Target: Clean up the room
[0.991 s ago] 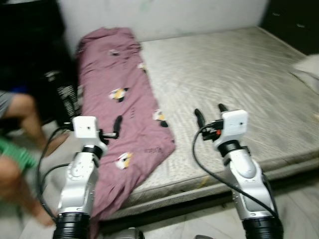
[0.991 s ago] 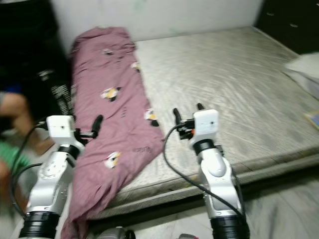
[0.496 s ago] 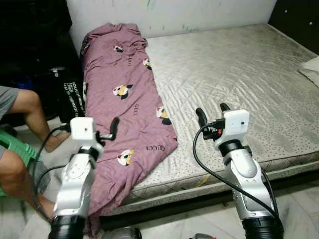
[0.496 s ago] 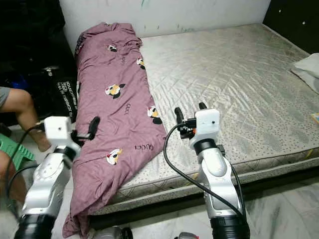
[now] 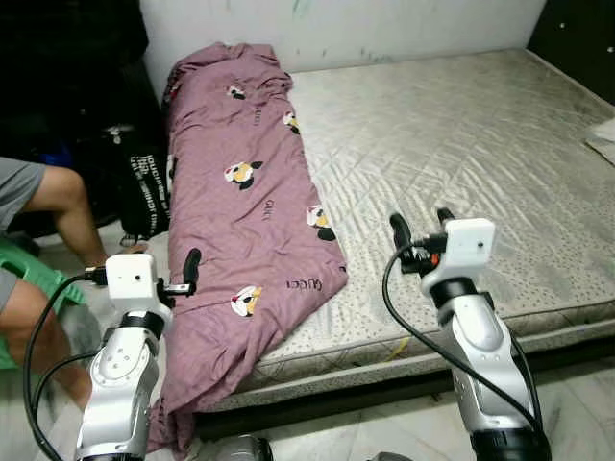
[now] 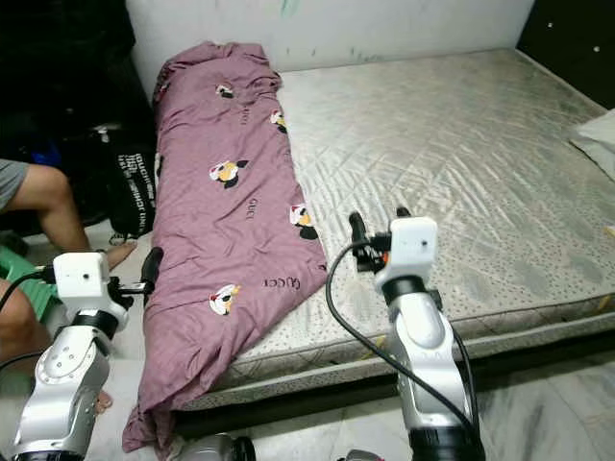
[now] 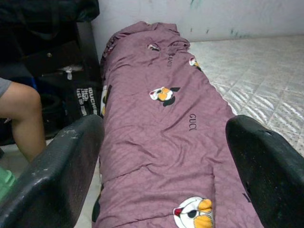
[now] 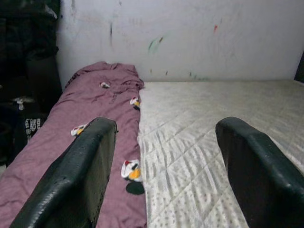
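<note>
Purple blanket (image 5: 258, 206) on mattress (image 5: 461, 144), both pincers open.

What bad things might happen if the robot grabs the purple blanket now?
The purple blanket hangs off the mattress edge toward the floor, so pulling might drag it all down. A person's leg is close to the left gripper, which might bump it. The right gripper is open over bare mattress, a short way from the blanket.

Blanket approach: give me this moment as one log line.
blanket: left side of mattress, draping off | left gripper: open, facing it | right gripper: open, empty
</note>
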### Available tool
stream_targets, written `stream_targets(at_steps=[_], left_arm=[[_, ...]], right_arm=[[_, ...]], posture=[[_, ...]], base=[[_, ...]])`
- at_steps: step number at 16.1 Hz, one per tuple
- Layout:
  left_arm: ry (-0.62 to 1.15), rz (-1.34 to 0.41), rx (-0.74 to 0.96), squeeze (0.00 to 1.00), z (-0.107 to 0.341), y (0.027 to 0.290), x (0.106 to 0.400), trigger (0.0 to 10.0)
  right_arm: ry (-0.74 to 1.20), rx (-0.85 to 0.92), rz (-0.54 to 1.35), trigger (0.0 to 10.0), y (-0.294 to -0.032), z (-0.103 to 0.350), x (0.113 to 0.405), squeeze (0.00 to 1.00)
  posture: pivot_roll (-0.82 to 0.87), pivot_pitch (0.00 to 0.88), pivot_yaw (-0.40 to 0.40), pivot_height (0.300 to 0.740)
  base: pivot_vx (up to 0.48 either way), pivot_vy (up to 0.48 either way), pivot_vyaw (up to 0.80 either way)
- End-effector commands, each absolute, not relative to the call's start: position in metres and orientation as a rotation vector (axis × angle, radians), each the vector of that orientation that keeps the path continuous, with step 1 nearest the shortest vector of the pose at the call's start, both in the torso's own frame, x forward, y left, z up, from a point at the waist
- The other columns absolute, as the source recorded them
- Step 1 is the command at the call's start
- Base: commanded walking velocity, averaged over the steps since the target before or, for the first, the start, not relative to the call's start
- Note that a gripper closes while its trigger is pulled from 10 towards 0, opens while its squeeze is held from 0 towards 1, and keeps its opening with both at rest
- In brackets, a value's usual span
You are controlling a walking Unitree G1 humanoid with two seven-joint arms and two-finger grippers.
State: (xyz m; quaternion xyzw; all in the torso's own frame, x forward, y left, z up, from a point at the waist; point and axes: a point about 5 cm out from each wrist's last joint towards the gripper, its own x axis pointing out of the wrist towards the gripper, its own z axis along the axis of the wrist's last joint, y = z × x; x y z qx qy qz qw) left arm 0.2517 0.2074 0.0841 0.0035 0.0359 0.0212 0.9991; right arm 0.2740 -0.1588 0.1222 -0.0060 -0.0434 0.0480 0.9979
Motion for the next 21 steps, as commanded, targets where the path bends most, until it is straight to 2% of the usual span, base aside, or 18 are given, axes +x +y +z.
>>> stream_targets(at_steps=[1, 6, 14, 21], left_arm=[[0.055, 0.049, 0.030, 0.00, 0.089, 0.210, 0.251, 10.0], [0.045, 0.049, 0.031, 0.00, 0.093, 0.208, 0.255, 10.0], [0.048, 0.051, 0.028, 0.00, 0.095, 0.208, 0.261, 10.0], [0.032, 0.032, 0.014, 0.00, 0.098, 0.205, 0.267, 10.0]], right_arm=[[-0.105, -0.001, 0.094, 10.0, -0.159, 0.128, 0.274, 0.00], [-0.102, 0.004, 0.105, 10.0, -0.158, 0.129, 0.275, 0.00], [-0.098, -0.004, 0.118, 10.0, -0.157, 0.130, 0.275, 0.00], [-0.097, -0.010, 0.128, 10.0, -0.157, 0.130, 0.276, 0.00]], posture=[[-0.06, 0.020, 0.036, 0.740], [-0.06, 0.022, 0.034, 0.718], [-0.06, 0.024, 0.030, 0.624], [-0.07, 0.029, 0.027, 0.619]], base=[[0.000, 0.000, 0.00], [0.000, 0.000, 0.00], [0.000, 0.000, 0.00], [0.000, 0.000, 0.00]])
